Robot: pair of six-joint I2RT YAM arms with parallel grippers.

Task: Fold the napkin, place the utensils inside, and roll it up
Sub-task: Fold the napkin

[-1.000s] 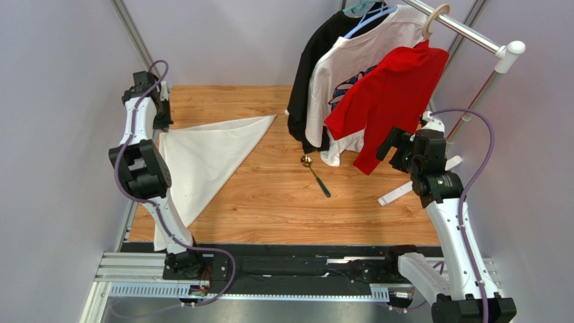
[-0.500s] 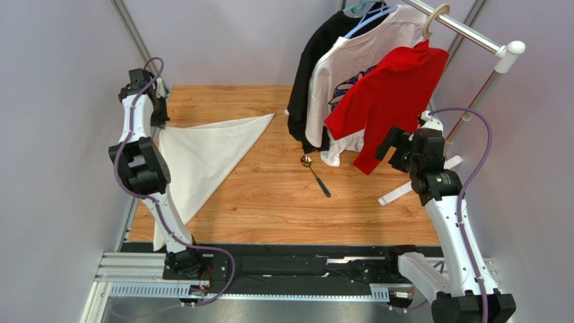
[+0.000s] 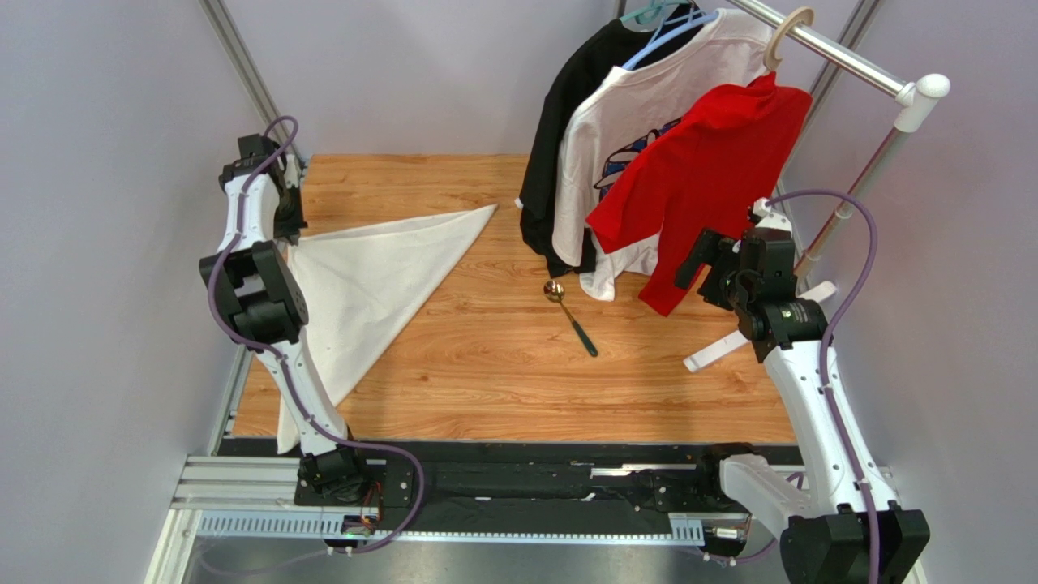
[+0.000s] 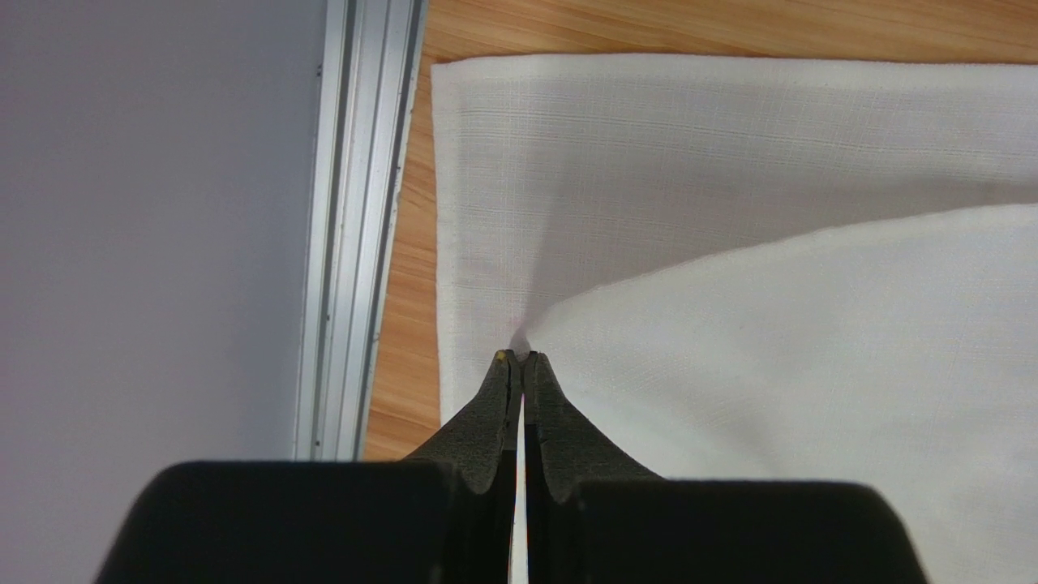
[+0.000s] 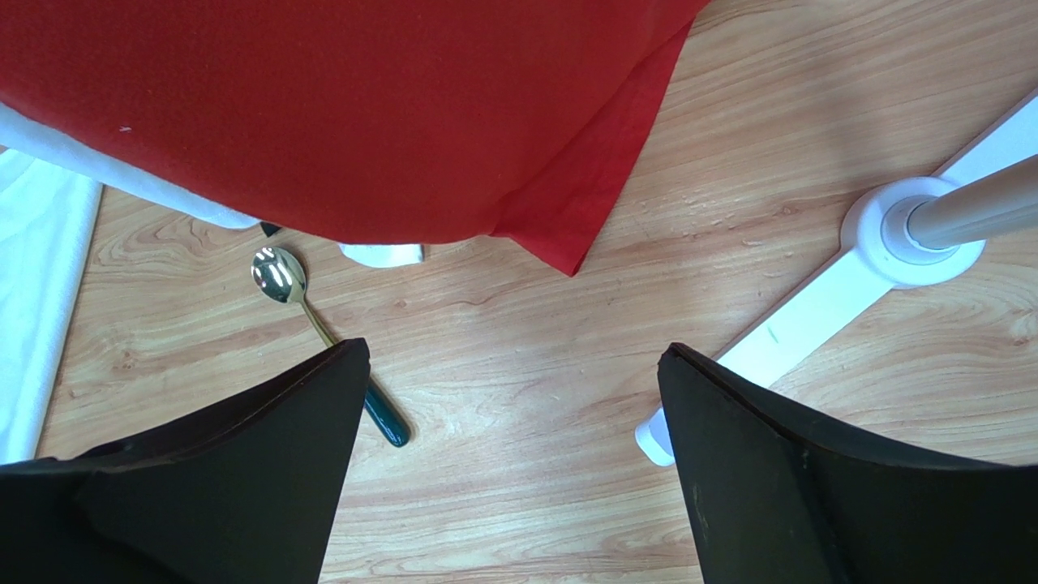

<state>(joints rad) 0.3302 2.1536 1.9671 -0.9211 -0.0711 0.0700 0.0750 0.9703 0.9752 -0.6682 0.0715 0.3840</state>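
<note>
top external view shows a wood-grain table (image 3: 512,365) boxed in by plain grey walls (image 3: 110,183), with a white clothes rack (image 3: 853,55) standing over its far right part. on the rack hang a black garment (image 3: 563,134), a white printed t-shirt (image 3: 634,122) and a red shirt (image 3: 713,164). the napkin (image 3: 366,286), a thin cream cloth with a fine weave, lies folded into a triangle on the left of the table. its long point reaches toward the far middle and its near corner runs past the front edge. the left gripper (image 4: 522,365) sits at the table's left edge beside an aluminium rail (image 4: 353,219), its dark matte fingers pressed together on a lifted upper layer of the napkin. the right gripper (image 5: 512,353) hovers with jaws wide apart, touching nothing, above bare wood near the rack's white foot (image 5: 902,231). the spoon (image 3: 570,319), with a shiny gold bowl and a slim dark handle, lies flat just below the shirts' hems, well apart from the napkin.
</note>
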